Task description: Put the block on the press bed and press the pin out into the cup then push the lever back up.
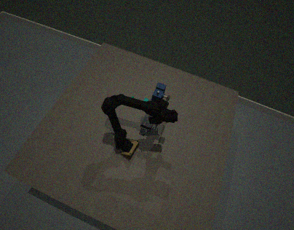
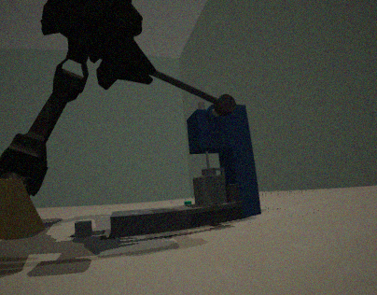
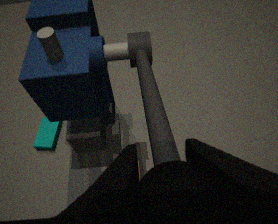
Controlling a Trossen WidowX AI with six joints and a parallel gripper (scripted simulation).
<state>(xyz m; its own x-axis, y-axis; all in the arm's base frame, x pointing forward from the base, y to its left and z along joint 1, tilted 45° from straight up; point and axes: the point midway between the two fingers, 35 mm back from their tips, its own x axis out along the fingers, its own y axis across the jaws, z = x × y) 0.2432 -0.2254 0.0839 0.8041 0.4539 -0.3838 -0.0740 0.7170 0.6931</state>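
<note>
1 blue press (image 1: 161, 86) (image 2: 239, 157) (image 3: 55, 100), 1 lever (image 2: 185, 88) (image 3: 156, 110) and 1 arm (image 1: 133, 102) (image 2: 91, 14) share the scene. The fingers (image 2: 136, 70) are closed around the lever's outer end, which sits higher than its pivot at the press. 1 grey block (image 2: 209, 190) (image 3: 85, 135) stands upright on the press bed (image 2: 178, 218), below the thin punch (image 2: 207, 160); I cannot tell whether its pin is exactly in line. 1 teal spot shows from above, a flat teal piece (image 1: 145, 100) (image 2: 188, 203) (image 3: 47, 134) beside the press. The arm stands on 1 yellow base (image 1: 134, 148) (image 2: 12, 208). The tan table (image 1: 197, 137) (image 2: 318, 250) (image 3: 215, 100) carries soft overlapping shadows, in a dim room with grey-green walls (image 2: 300, 82)
</note>
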